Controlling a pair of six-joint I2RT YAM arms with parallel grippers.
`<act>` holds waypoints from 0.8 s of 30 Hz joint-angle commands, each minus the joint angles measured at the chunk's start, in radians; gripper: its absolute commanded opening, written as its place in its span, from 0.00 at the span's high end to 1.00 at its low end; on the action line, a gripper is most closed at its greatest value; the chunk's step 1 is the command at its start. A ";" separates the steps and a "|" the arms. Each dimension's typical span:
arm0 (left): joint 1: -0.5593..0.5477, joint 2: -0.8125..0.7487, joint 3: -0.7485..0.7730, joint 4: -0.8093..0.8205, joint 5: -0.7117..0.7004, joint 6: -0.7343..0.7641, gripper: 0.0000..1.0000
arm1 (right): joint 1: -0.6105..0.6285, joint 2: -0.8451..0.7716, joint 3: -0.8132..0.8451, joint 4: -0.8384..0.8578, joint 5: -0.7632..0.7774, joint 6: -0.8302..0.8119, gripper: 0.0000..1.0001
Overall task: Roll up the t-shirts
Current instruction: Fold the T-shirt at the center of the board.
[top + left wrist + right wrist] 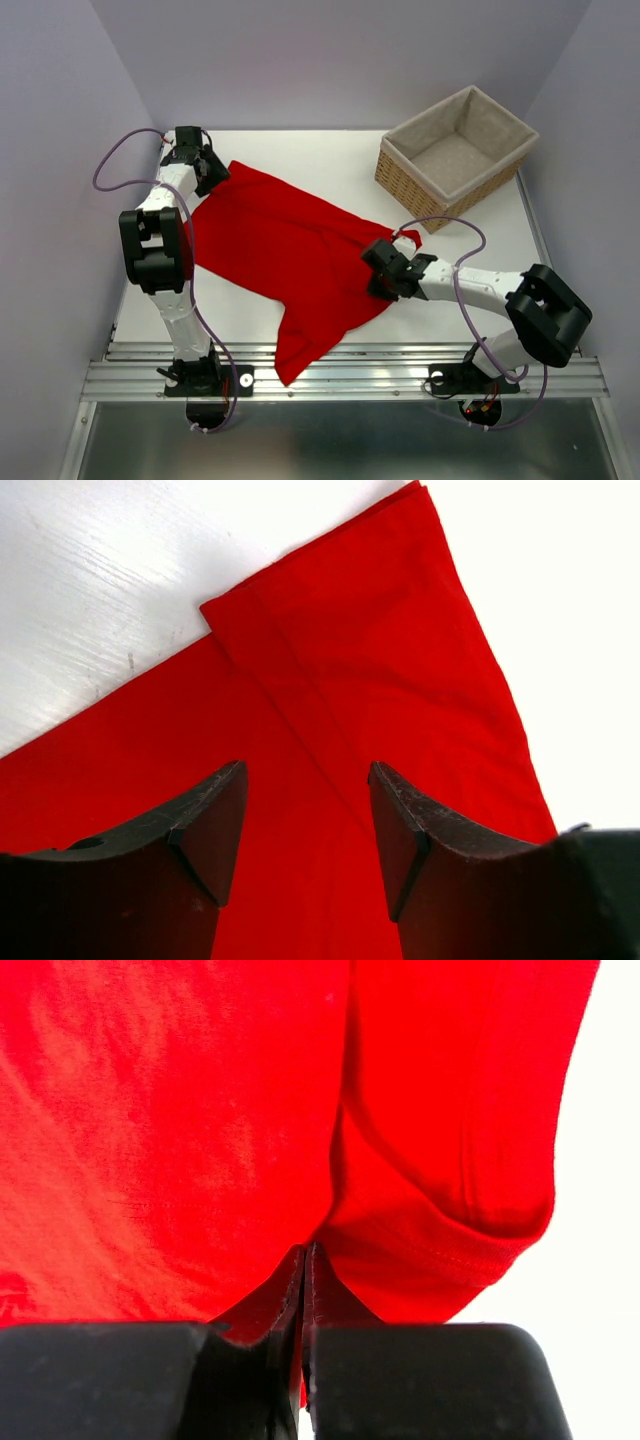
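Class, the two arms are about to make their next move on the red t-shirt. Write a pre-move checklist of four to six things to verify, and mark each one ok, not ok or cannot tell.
1. right gripper shut on the plain bright red cloth t-shirt: ok, a red sliver shows between the closed fingers.
2. left gripper open over the shirt's far corner, holding nothing: ok.
3. Shirt spread flat for rolling: not ok. It is folded and creased, and one end reaches past the near edge of the white table.
4. woven wicker basket apart from the shirt: ok.
5. How many layers the right grip holds: cannot tell.
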 commanded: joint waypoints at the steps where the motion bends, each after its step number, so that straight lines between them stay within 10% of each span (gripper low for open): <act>1: -0.006 -0.027 0.010 0.010 0.001 0.022 0.38 | 0.009 -0.006 0.047 0.003 0.037 -0.002 0.99; 24: -0.006 -0.003 0.037 0.007 0.006 0.019 0.38 | 0.210 -0.136 0.294 -0.156 0.027 -0.156 0.99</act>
